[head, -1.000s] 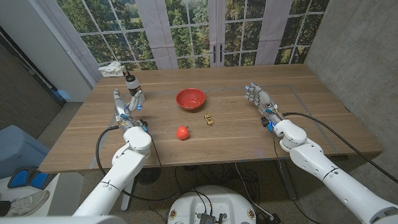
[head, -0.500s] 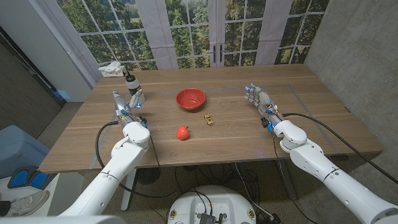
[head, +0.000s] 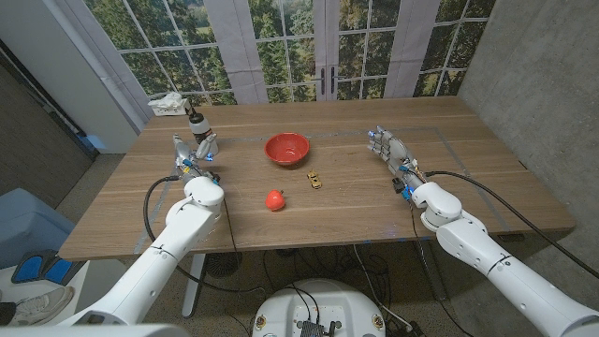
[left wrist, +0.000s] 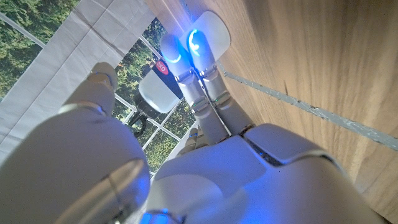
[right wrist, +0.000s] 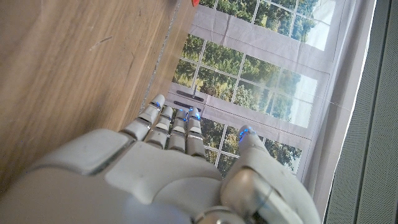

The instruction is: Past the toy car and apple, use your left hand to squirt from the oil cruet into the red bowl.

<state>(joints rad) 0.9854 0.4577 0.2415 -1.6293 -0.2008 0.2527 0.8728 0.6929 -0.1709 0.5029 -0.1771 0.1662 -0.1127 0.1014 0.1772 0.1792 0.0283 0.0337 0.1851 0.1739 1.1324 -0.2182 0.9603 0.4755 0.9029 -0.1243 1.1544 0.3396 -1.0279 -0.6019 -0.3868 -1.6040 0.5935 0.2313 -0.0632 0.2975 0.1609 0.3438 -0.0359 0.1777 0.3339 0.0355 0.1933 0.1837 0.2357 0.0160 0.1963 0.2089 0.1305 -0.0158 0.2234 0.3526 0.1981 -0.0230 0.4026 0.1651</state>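
The wooden table (head: 309, 201) is mostly bare wood, with wide open room seen toward the near edge and on the right side. The red bowl (head: 286, 148) sits mid-table toward the far side, with the apple (head: 274, 199) nearer the robot and the toy car (head: 315, 180) just right of it, the apple well apart from the bowl and the car close to it. The left hand (head: 190, 155) is raised at the far left part of the table, fingers apart and nothing gripped, and the oil cruet (head: 198, 128) stands right at its fingertips; whether it's actually touched can't be told. In the left wrist view the fingers (left wrist: 200, 46) are lit blue and the cruet is hard to make out. The right hand (head: 390, 150) is held over the right side, fingers spread, nothing held.
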